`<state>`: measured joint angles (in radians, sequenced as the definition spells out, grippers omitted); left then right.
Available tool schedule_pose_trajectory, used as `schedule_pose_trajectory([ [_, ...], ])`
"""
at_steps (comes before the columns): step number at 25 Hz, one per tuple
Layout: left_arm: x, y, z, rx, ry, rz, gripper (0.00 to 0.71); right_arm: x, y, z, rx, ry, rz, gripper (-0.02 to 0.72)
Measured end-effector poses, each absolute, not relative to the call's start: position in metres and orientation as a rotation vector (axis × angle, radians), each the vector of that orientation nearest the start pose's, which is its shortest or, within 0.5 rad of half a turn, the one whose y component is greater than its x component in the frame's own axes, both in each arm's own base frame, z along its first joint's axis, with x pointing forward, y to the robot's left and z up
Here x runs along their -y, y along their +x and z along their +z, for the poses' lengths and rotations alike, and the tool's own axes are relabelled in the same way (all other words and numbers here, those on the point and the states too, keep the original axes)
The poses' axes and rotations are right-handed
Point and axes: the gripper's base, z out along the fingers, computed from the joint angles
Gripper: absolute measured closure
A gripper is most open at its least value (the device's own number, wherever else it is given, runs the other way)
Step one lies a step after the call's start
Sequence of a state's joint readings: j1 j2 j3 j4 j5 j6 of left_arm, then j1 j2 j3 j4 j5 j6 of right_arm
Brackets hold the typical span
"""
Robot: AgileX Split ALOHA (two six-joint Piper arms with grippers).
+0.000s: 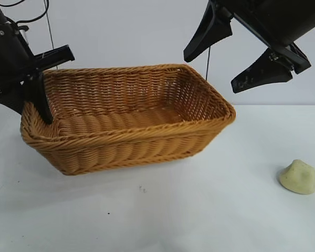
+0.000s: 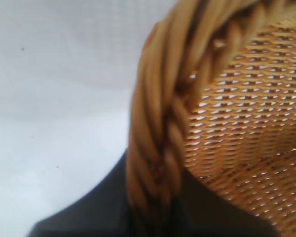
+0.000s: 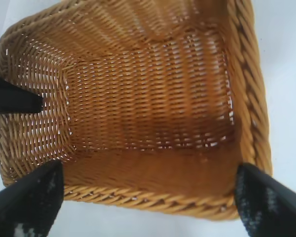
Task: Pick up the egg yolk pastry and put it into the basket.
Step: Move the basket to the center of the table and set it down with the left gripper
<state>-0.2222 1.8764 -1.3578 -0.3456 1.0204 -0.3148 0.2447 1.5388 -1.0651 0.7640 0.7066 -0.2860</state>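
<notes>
The orange-tan wicker basket (image 1: 126, 137) is held up at centre left off the white table, and nothing lies in it. My left gripper (image 1: 37, 113) is shut on the braided rim (image 2: 158, 128) at the basket's left end, one finger inside the wall and one outside. My right gripper (image 1: 211, 72) hangs open in the air above the basket's right end, holding nothing. In the right wrist view it (image 3: 148, 170) looks straight down into the basket (image 3: 138, 197). The pale yellowish egg yolk pastry (image 1: 297, 177) lies on the table at the front right, well away from both grippers.
The white table (image 1: 199, 220) is bare in front of the basket and between the basket and the pastry. A pale wall closes the back. The left arm's dark finger (image 3: 15, 98) shows inside the basket's far end in the right wrist view.
</notes>
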Motion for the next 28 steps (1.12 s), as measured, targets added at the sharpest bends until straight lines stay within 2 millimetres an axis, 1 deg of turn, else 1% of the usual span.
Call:
schedule_pose_trajectory([
  [4,0.111,0.367,0.198,-3.111,-0.266,-0.490,0.630,-0.117,0.299,0.267,-2.558,-0.074,0.819,0.034],
  [10,0.113,0.376,0.191,-3.127,-0.225,-0.496,0.630,-0.117,0.299,0.267,-2.559,-0.074,0.819,0.034],
  [13,0.117,0.384,0.179,-3.146,-0.216,-0.521,0.630,-0.117,0.298,0.267,-2.560,-0.075,0.820,0.034],
  [17,0.122,0.386,0.160,-3.183,-0.187,-0.595,0.630,-0.117,0.298,0.267,-2.560,-0.073,0.820,0.034],
  [19,0.122,0.387,0.151,-3.202,-0.173,-0.594,0.630,-0.117,0.298,0.267,-2.560,-0.074,0.819,0.034],
  [23,0.121,0.389,0.145,-3.196,-0.147,-0.554,0.630,-0.117,0.298,0.267,-2.560,-0.074,0.818,0.034],
  [28,0.120,0.392,0.145,-3.172,-0.148,-0.545,0.630,-0.117,0.298,0.266,-2.560,-0.077,0.815,0.034],
])
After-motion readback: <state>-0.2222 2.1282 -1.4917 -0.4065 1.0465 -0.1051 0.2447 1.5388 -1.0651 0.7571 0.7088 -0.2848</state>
